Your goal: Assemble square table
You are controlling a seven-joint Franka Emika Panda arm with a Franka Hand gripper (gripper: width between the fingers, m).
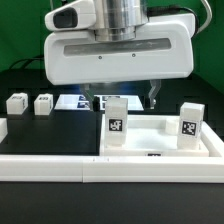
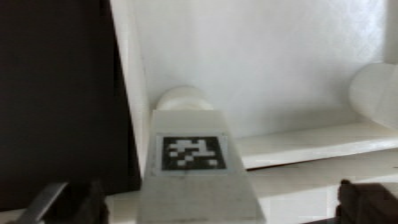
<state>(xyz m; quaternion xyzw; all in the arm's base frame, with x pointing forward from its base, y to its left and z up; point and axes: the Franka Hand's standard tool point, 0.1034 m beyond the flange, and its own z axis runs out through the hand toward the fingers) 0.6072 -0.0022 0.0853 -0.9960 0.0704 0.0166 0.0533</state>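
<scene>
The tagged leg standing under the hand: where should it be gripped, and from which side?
Take the leg by its two plain side faces near the top, coming straight down. It stands upright, tall and narrow, and the wrist view shows it between the fingers of the open hand.

On the wrist view I see only dark stubs of the jaws, cropped by the edge; a blurred white shape (image 2: 375, 95) (possibly another leg) is cropped too.
</scene>
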